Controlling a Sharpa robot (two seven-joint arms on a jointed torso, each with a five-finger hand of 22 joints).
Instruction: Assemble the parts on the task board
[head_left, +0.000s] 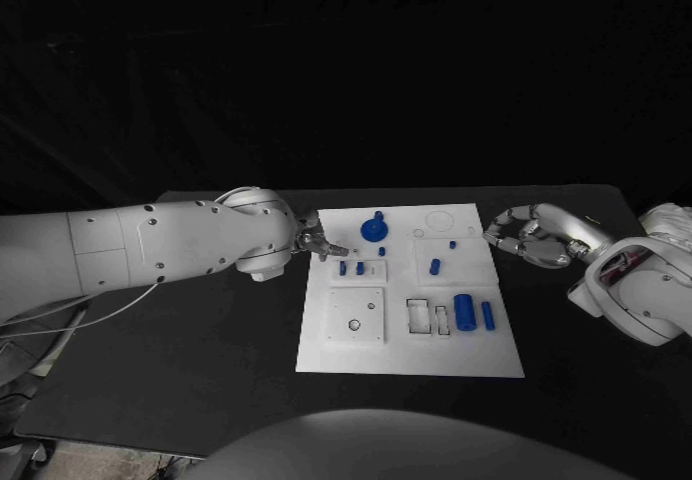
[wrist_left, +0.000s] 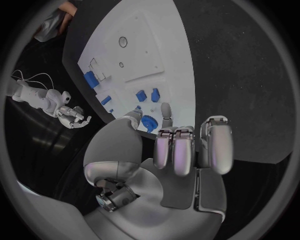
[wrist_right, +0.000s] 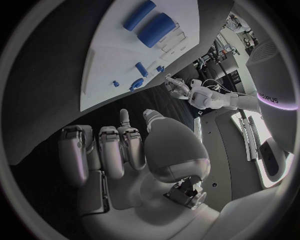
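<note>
The white task board (head_left: 411, 345) lies in the middle of the black table. A round blue part (head_left: 375, 230) stands near its far edge, two small blue pegs (head_left: 352, 268) sit just below it, and another peg (head_left: 434, 266) is to their right. A thick blue cylinder (head_left: 464, 311) and a thinner one (head_left: 489, 315) lie near the board's right side. My left hand (head_left: 315, 243) hovers at the board's far left edge, fingers bent, holding nothing; the round part (wrist_left: 149, 122) is just beyond its fingertips. My right hand (head_left: 522, 236) hangs off the board's far right edge, fingers loosely curled, also holding nothing.
A square white plate (head_left: 355, 315) with small holes and two rectangular slots (head_left: 428, 315) sit on the board's near half. A faint ring (head_left: 438, 219) marks the far right corner. Bare black table surrounds the board on all sides.
</note>
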